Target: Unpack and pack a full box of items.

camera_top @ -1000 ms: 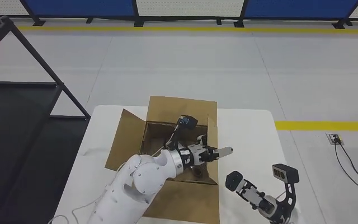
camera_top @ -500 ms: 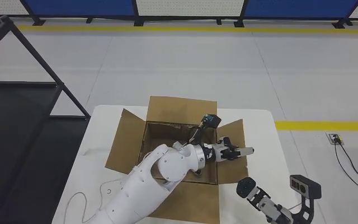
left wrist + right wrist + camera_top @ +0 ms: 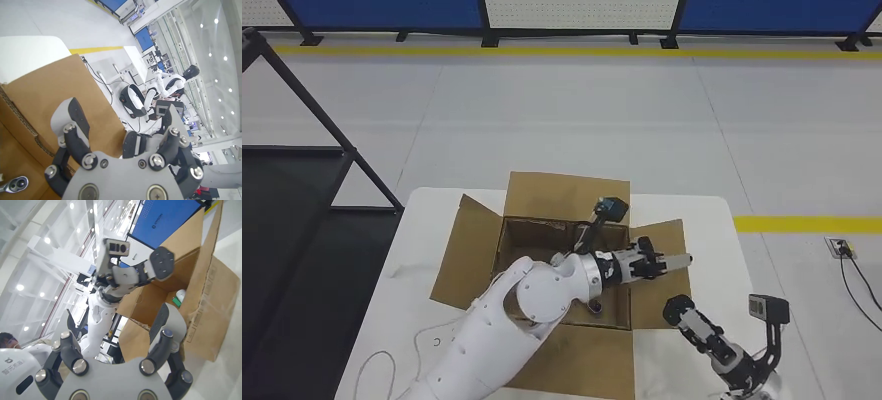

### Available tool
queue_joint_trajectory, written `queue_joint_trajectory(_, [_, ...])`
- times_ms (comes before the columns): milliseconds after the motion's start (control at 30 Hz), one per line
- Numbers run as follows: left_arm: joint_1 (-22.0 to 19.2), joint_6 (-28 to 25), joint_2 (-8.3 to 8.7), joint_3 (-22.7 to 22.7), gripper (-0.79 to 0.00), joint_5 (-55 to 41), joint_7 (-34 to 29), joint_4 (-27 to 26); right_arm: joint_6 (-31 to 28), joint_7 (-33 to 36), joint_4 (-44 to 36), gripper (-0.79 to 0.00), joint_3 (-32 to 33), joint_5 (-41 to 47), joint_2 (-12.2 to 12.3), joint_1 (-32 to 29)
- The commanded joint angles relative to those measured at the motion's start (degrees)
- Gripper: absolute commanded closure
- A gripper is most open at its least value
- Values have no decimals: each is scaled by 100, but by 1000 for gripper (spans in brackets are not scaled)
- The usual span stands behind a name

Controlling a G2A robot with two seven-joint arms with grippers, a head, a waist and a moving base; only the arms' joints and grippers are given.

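While the left gripper (image 3: pixel 672 262) hangs spread over the right flap (image 3: pixel 652 305) of the box (image 3: pixel 567 195), the right gripper (image 3: pixel 678 310) sits beside it, likewise spread.

Box (image 3: pixel 542 195) opening: L arm crosses it from near-left to R side, so only the far strip and near-right corner are free from above. R flap (image 3: pixel 670 238) splays out over table (image 3: pixel 712 225). Left gripper (image 3: pixel 679 261), fingers apart, sits over the flap. Right gripper (image 3: pixel 674 306), fingers also apart, is just beside flap's near corner, w/ a tight gap betw. the two. Bare table to R & far-R. Inside box: ratchet (image 3: pixel 16 184), white-green item (image 3: pixel 178 297).
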Motion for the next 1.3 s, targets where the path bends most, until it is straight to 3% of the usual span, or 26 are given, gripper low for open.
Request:
queue_joint_trajectory(0, [205, 13, 65, -193, -785, 150, 39, -301, 137, -94, 45, -785, -32, -72, 5, 75])
queue_joint_trajectory(167, [1009, 174, 313, -1022, -785, 788, 151, -1474, 332, -202, 153, -785, -43, -185, 31, 130])
queue_joint_trajectory(400, [2543, 396, 602, -2237, -785, 1554, 305, -2992, 960, -413, 285, -785, 11, -610, 73, 181])
queue_joint_trajectory(567, [3468, 350, 713, -2919, -785, 1876, 613, -3628, 1254, -352, 325, -785, -97, -906, 103, 213])
queue_joint_trajectory(733, [4115, 234, 772, -3448, -785, 1716, 788, -3888, 1533, -545, 214, -785, -330, -1255, 109, 224])
queue_joint_trajectory(800, [4272, 105, 796, -3553, -785, 1293, 436, -3882, 1579, -717, 123, -785, -368, -1233, 104, 173])
queue_joint_trajectory(1267, [4265, 128, 786, -3548, -785, 1149, 599, -3876, 1504, -844, 48, -785, -409, -1310, 103, 198])
